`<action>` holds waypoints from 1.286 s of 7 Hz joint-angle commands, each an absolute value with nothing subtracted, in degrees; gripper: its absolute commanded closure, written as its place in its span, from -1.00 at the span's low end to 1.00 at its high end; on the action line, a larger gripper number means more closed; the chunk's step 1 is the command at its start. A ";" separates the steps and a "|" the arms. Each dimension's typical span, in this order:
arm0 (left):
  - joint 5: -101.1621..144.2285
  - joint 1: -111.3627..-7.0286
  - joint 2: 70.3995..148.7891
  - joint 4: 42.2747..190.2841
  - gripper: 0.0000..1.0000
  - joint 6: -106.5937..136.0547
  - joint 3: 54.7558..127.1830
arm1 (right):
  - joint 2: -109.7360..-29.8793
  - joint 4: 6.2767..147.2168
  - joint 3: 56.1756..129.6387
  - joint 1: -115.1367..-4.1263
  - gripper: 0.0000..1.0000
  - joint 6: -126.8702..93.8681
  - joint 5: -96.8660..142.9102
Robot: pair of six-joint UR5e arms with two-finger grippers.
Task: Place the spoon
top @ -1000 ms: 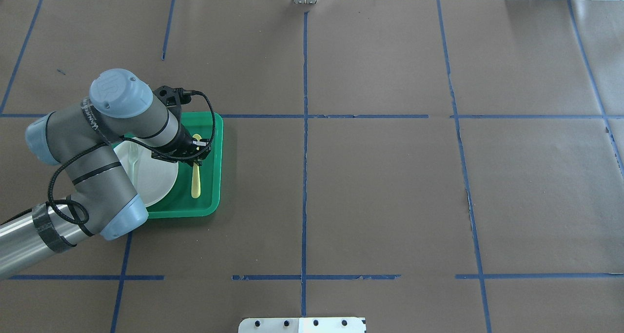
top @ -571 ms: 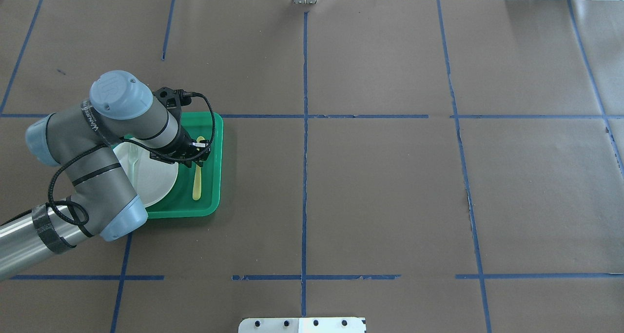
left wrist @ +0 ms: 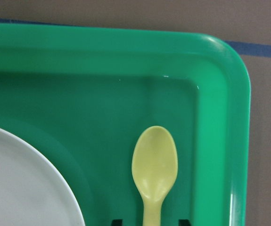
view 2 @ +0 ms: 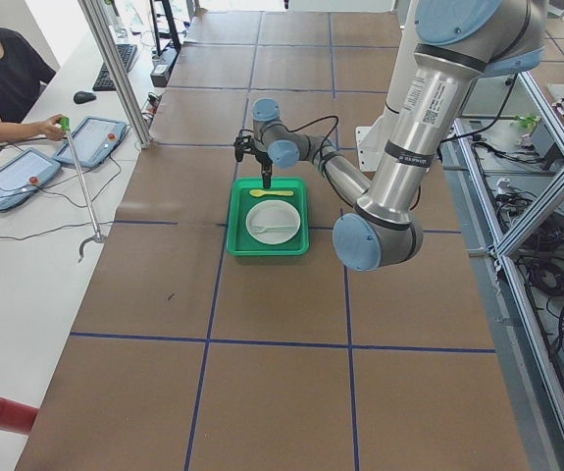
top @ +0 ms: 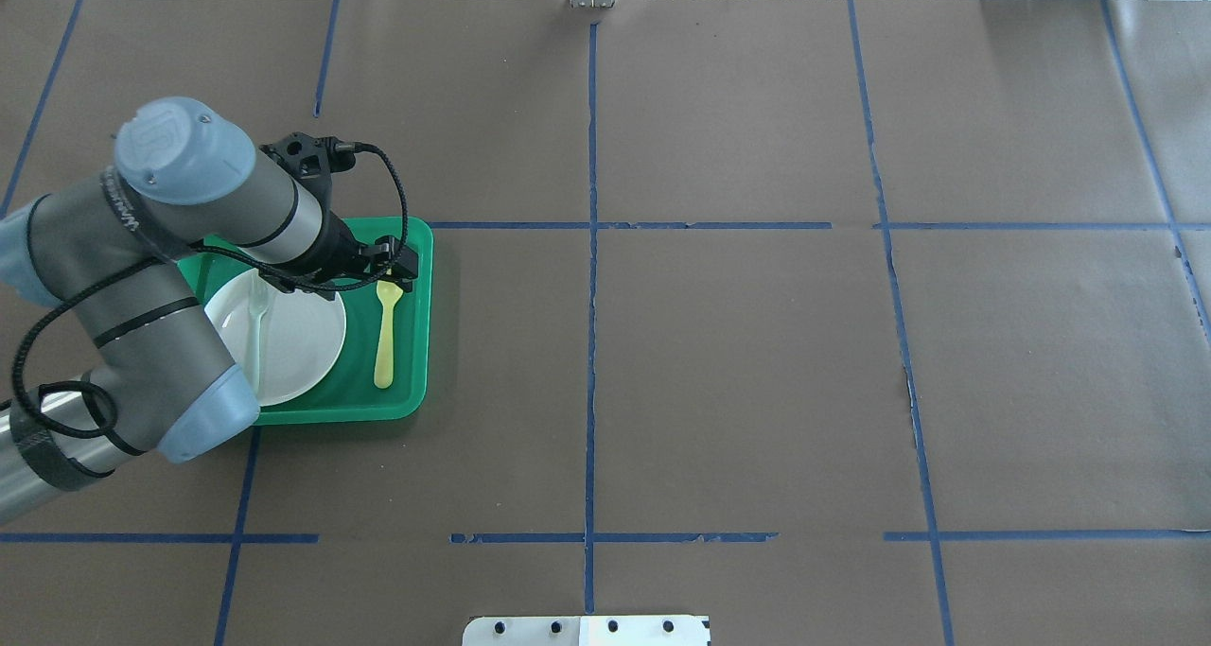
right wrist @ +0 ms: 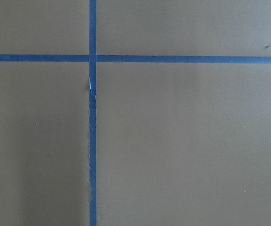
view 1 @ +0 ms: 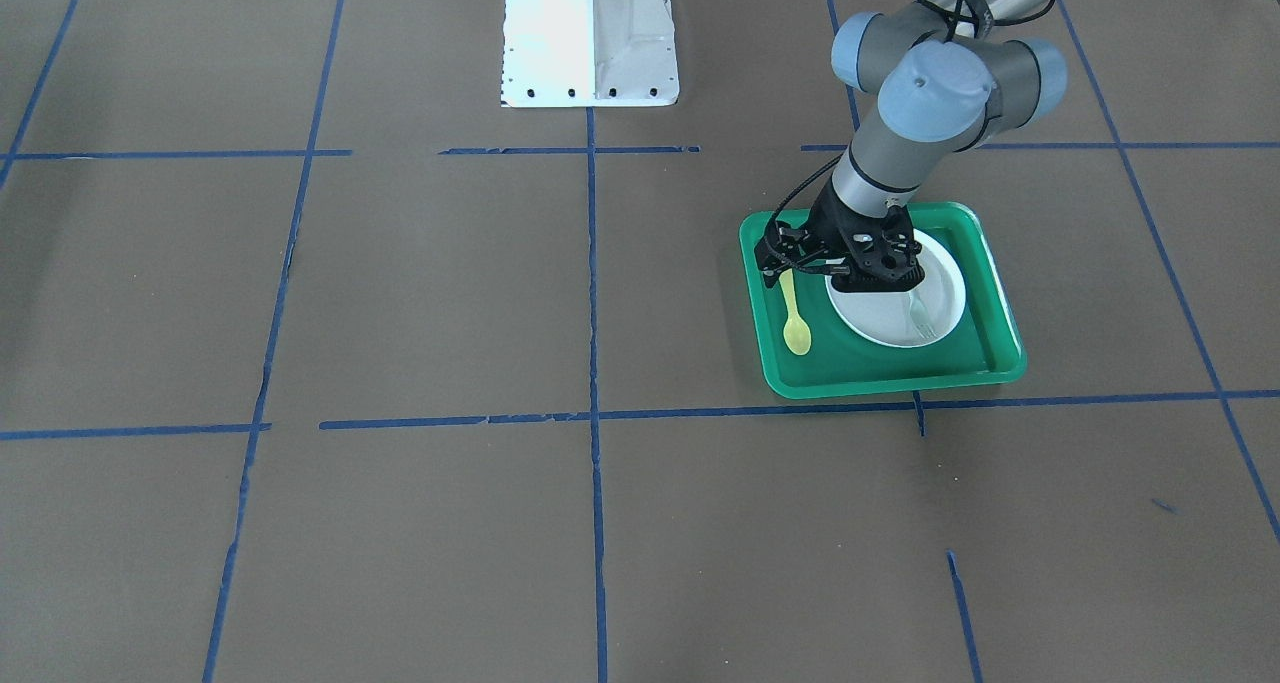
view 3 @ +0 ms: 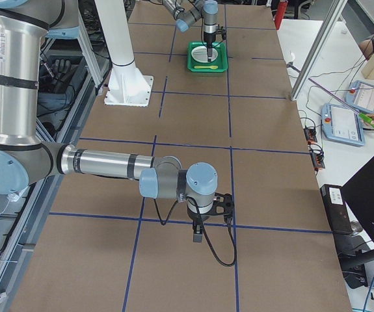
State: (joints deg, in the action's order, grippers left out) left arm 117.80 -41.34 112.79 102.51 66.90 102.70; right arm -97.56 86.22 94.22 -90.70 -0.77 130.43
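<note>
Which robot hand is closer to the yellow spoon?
Left. The left gripper hangs just above the spoon in the tray. The right gripper is far away, over the table near its other end.

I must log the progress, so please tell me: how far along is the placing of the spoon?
Done, it seems: the spoon lies flat on the floor of the green tray, beside the white plate. In hand: nothing. The left gripper hovers open above the handle near the bowl, with a finger on either side, not gripping. Left: probably only to lift the arm clear.
</note>
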 commanded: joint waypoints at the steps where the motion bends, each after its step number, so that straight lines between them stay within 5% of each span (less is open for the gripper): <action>1: 117.95 -46.98 111.63 99.32 -1.00 66.88 109.84 | -97.56 86.22 94.22 -90.70 -1.00 -0.79 130.43; 5: 122.43 -58.59 102.77 99.23 -1.00 38.66 109.70 | -97.56 86.22 94.22 -90.70 -1.00 -0.79 130.43; 9: 129.20 -79.92 89.60 98.53 -1.00 7.29 101.36 | -97.56 86.22 94.22 -90.70 -1.00 -0.79 130.43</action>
